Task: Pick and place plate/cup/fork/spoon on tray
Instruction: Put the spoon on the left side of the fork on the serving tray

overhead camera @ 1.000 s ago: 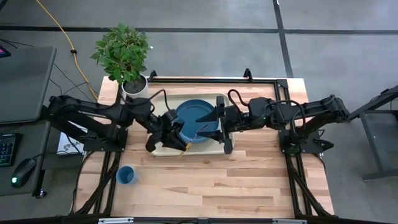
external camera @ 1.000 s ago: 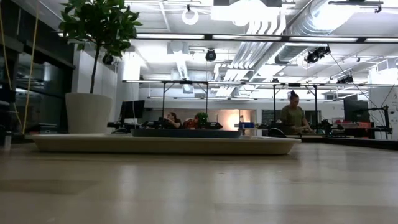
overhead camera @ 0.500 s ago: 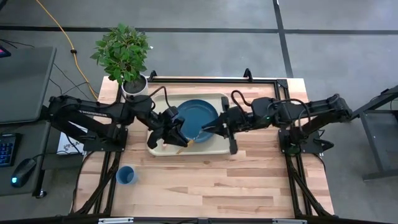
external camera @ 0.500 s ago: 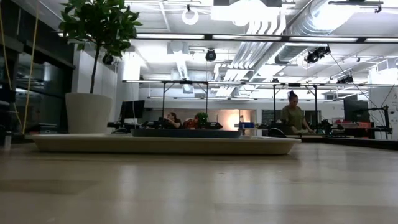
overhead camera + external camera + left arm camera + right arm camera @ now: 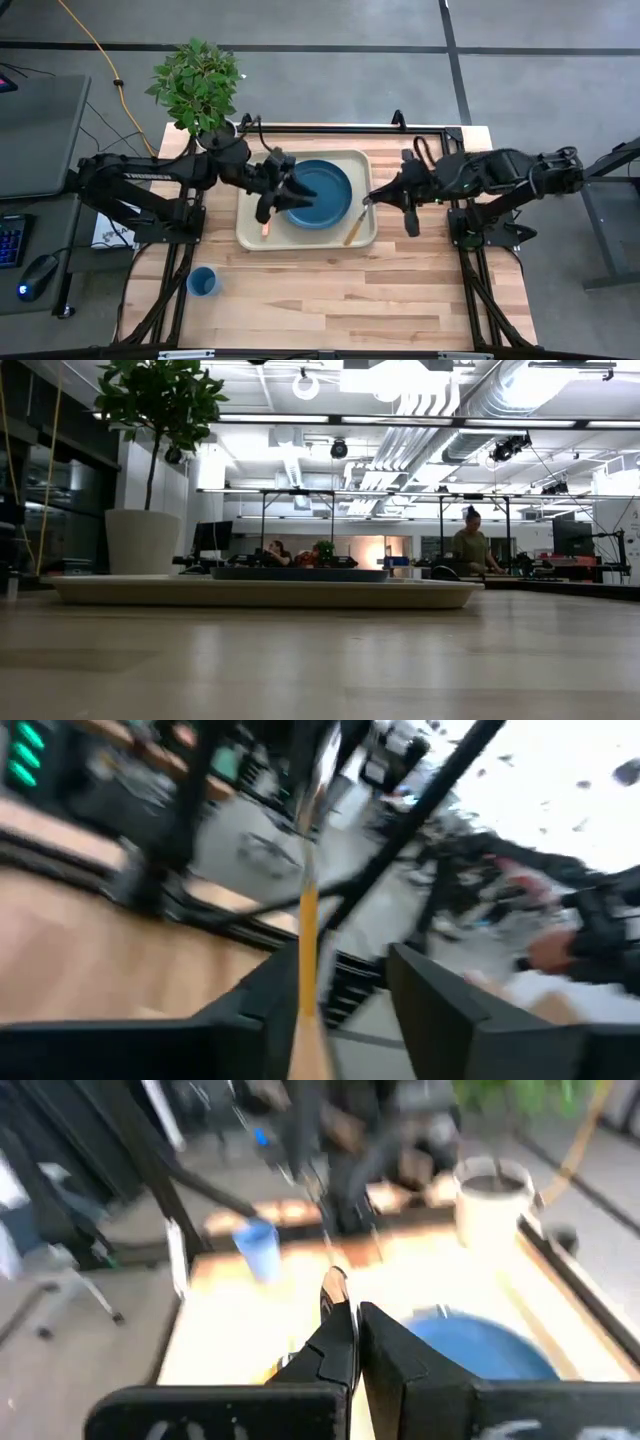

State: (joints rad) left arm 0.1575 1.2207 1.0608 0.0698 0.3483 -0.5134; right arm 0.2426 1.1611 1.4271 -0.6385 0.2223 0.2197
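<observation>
My left claw (image 5: 272,196) hangs over the 9 o'clock side of the tray (image 5: 300,238), fingers parted, with nothing between them. My right claw (image 5: 370,199) is closed on the metal part of an orange-handled utensil at the tray's 3 o'clock edge. The plate (image 5: 322,192) sits on the tray, and the cup (image 5: 203,282) stands on the table off the tray's 7 o'clock corner.

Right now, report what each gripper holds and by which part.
Left gripper: fingers apart, nothing between them. Right gripper: shut on orange-handled utensil, by the metal part.
</observation>
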